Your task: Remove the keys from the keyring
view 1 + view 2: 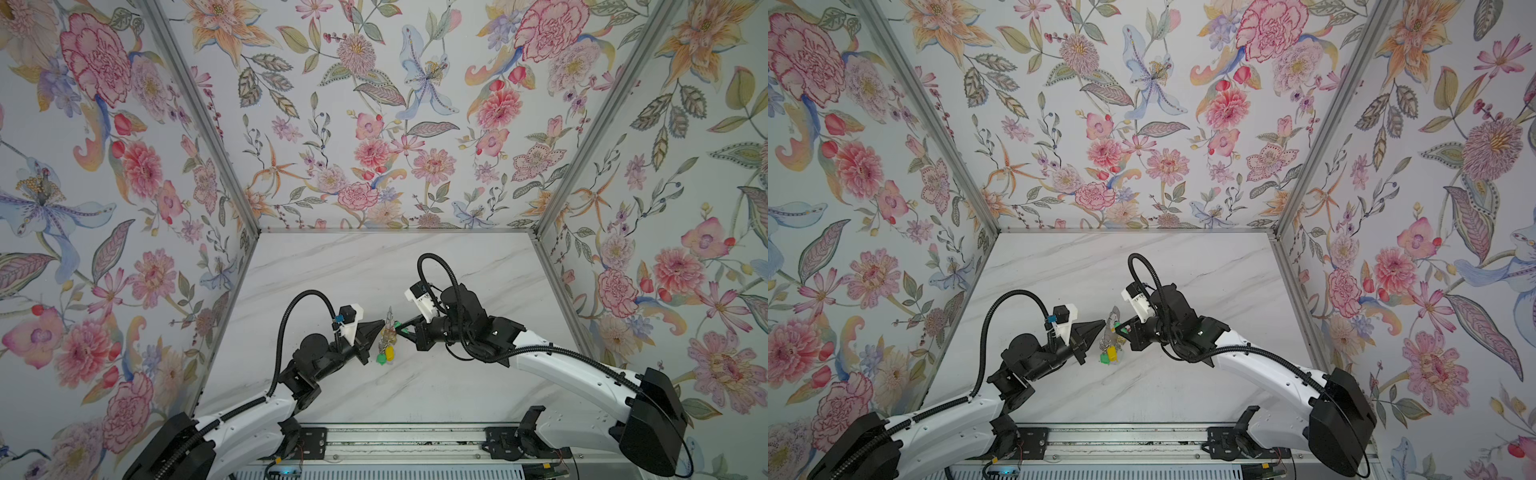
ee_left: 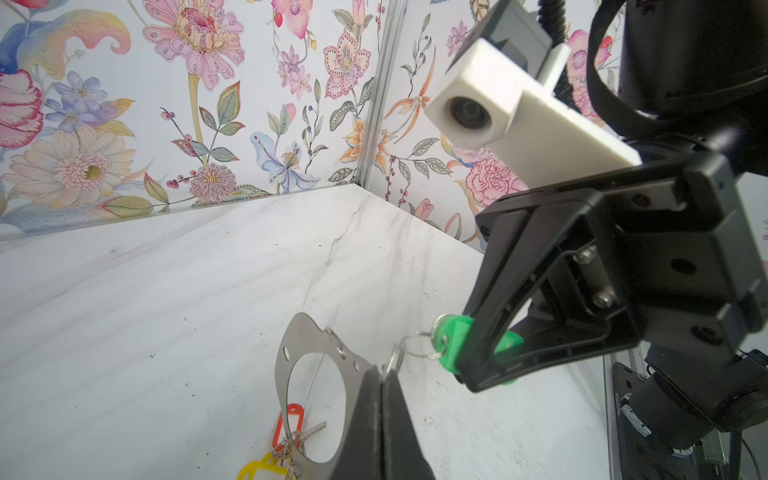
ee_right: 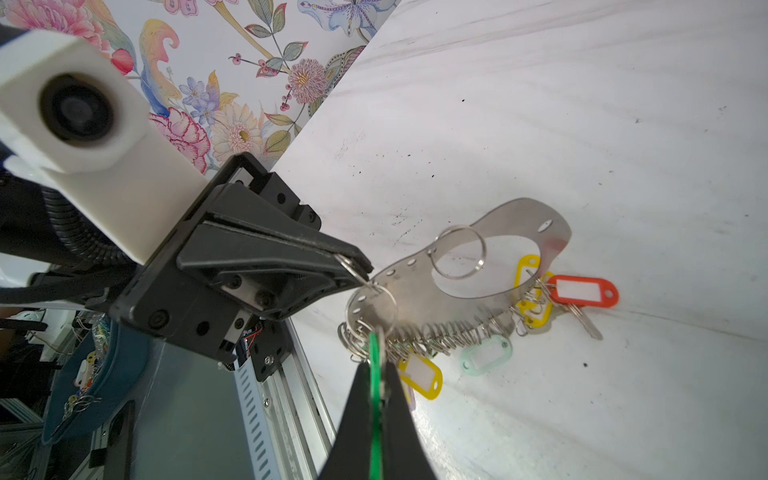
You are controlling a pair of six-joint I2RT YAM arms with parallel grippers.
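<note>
The keyring [image 3: 415, 291], a flat grey metal hoop, is held tilted above the marble table between both grippers; it shows edge-on in both top views [image 1: 389, 326] [image 1: 1112, 322]. My left gripper [image 2: 381, 372] [image 3: 360, 269] [image 1: 381, 323] is shut on a little wire ring [image 2: 397, 353] threaded through the hoop's rim. My right gripper [image 3: 377, 368] [image 2: 463, 370] [image 1: 401, 330] is shut on the green tag [image 2: 451, 336] [image 3: 376, 347] joined to that ring. Other keys hang from the hoop's low side with a red-orange tag [image 3: 582, 291] [image 2: 291, 419], a yellow tag [image 3: 419, 376] [image 1: 390, 353] and a pale mint tag [image 3: 486, 353].
Floral walls close the table [image 1: 457, 266] in at the back and both sides. A metal rail [image 1: 395, 440] runs along the front edge. A larger loose wire ring [image 3: 459, 253] hangs on the hoop. Beyond the rail sits a dark bin [image 3: 83, 374] holding small items.
</note>
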